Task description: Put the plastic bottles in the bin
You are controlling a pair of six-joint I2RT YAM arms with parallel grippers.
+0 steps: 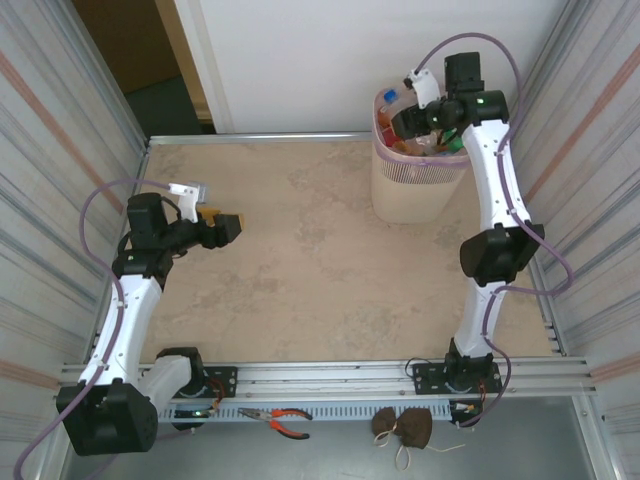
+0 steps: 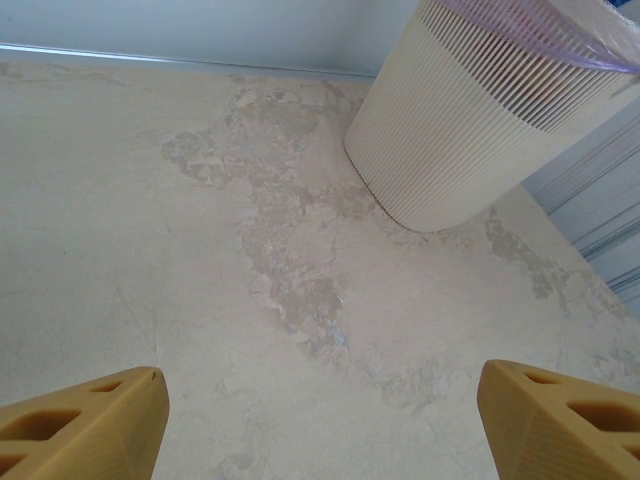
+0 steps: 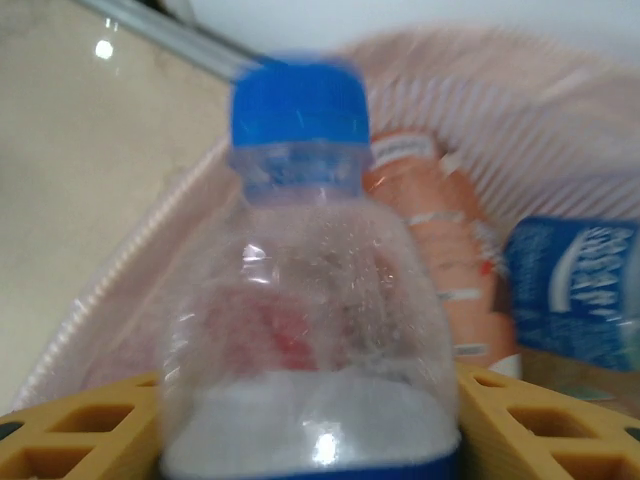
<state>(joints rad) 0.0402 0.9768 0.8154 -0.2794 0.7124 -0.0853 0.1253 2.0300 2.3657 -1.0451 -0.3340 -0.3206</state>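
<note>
1. Bottle (image 3: 310, 300) of clear, thin plastic with a blue cap (image 3: 297, 100). I judge it light, springy and slick, and likely to dent under a hard squeeze. The body below the shoulder is the sound place to take hold.
2. My right pincer (image 3: 310, 440) has it exactly there. The yellow fingers (image 3: 120, 392) press both flanks, partly closed around the body, with the cap pointing away from my wrist.
3. It hangs over the mouth of the beige bin (image 1: 400, 195), above the pink liner (image 3: 560, 110) and the bottles lying inside, a blue-labelled bottle (image 3: 580, 290) among them.
4. My left pincer (image 2: 320, 430) gapes wide and empty over bare tabletop (image 2: 150, 200), well apart from the bin.
</note>
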